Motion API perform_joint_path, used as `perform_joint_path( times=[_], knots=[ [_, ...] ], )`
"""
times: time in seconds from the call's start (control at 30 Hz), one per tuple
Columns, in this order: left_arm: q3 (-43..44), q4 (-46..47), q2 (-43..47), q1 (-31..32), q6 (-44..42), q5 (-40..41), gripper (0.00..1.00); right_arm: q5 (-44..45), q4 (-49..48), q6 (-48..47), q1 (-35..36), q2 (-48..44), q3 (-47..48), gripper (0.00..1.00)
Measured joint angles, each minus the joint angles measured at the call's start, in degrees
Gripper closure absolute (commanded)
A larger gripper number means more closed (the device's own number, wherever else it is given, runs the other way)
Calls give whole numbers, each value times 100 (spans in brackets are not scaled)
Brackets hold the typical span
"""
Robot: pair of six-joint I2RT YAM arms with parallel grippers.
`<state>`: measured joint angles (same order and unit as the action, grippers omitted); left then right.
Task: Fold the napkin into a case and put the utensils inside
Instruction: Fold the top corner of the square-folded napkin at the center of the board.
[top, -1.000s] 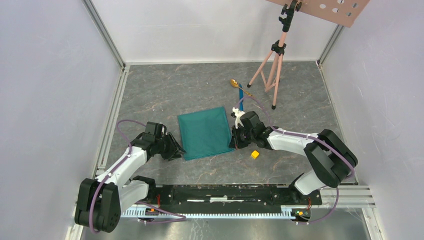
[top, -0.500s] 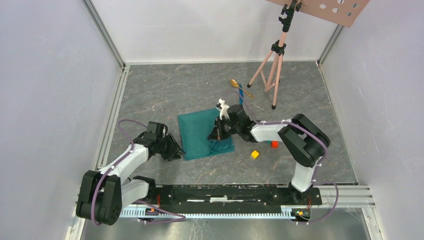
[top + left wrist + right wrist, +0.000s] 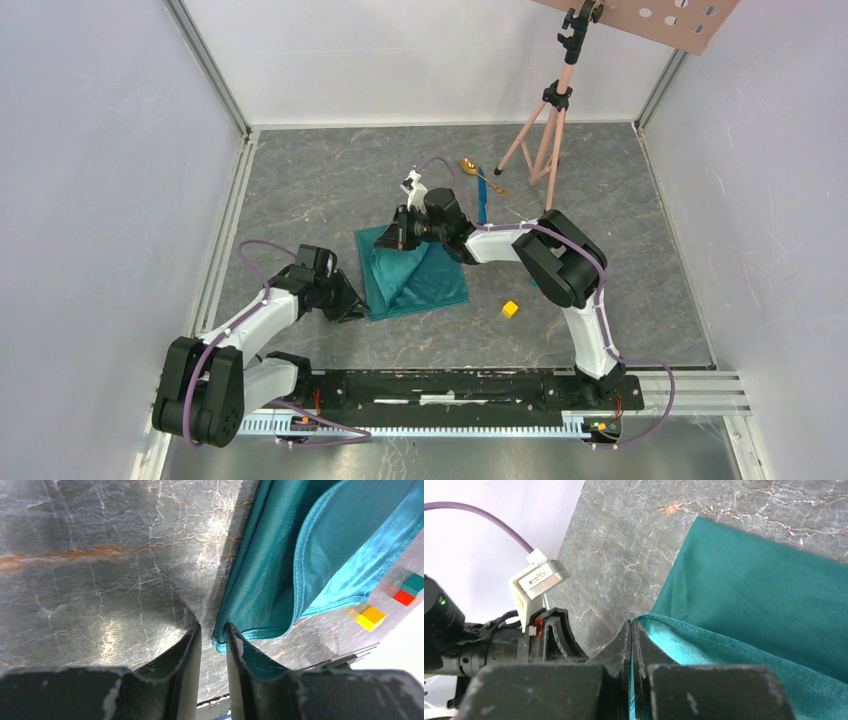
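Folding stage. The right end effector (image 3: 630, 626), pressed together on a hem of the napkin (image 3: 425, 280), holds that edge raised over the cloth's far-left part, evidently to lay one half across the other. The left end effector (image 3: 213, 632) sits low at the near-left corner, fingers narrowly apart about it, probably as an anchor; whether it grips cannot be told. Spoon (image 3: 467, 166) and blue knife (image 3: 482, 200) lie on the desk (image 3: 320, 190) just beyond, not yet needed.

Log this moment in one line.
stage: folding | right gripper: shut on napkin edge, held above the rest | left gripper: jaws narrow around near corner, grip unclear | spoon, knife: outside napkin
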<state>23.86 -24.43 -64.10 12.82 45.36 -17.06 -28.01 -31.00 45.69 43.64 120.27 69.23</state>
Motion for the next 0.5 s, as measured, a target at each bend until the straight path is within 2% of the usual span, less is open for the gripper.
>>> perform_joint_path(
  times=[0.5],
  knots=[
    [-138,166,66,20,114,-109,70,122,-13,105,61,774,929,100]
  ],
)
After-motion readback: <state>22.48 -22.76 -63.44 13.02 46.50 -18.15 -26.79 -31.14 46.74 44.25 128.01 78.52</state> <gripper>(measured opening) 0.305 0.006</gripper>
